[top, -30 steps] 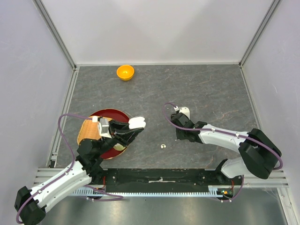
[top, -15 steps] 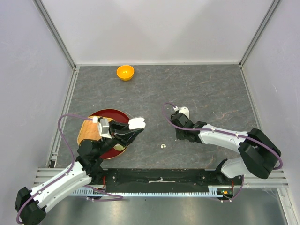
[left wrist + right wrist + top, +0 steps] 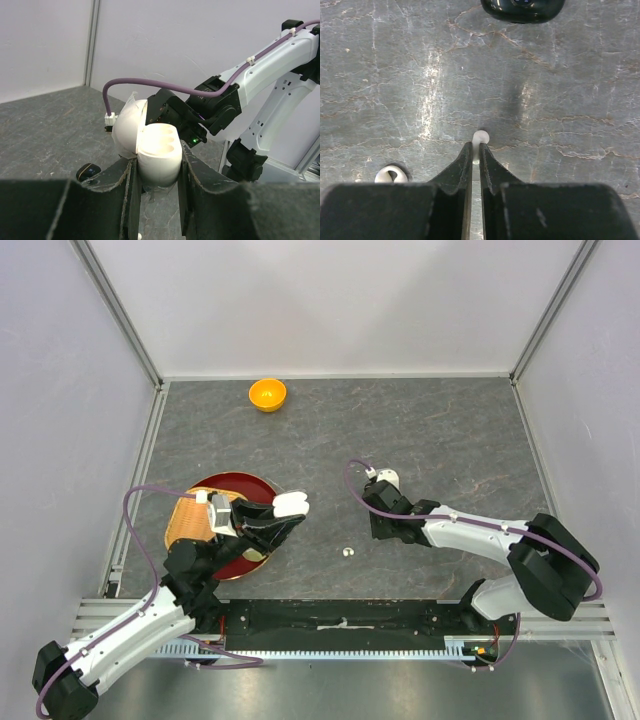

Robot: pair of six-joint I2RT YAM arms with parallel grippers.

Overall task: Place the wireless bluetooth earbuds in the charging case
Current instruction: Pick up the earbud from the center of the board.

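My left gripper (image 3: 283, 510) is shut on the open white charging case (image 3: 158, 152) and holds it above the table, lid (image 3: 127, 131) tipped back, its sockets empty. The case also shows in the top view (image 3: 291, 504). My right gripper (image 3: 385, 490) is shut and empty, just above a tiny white earbud (image 3: 480, 138) on the table. A second white earbud (image 3: 389, 174) lies on the table to its left, and also shows in the top view (image 3: 347, 552). A black case (image 3: 522, 7) lies ahead of it. The black earbuds are out of view.
A red plate (image 3: 247, 486) with a wooden tray (image 3: 186, 521) sits under my left arm. An orange bowl (image 3: 267, 394) stands at the back. The black case also shows left of the white case in the left wrist view (image 3: 89, 171).
My right gripper has shifted slightly left. My left gripper with the white case has lowered slightly.
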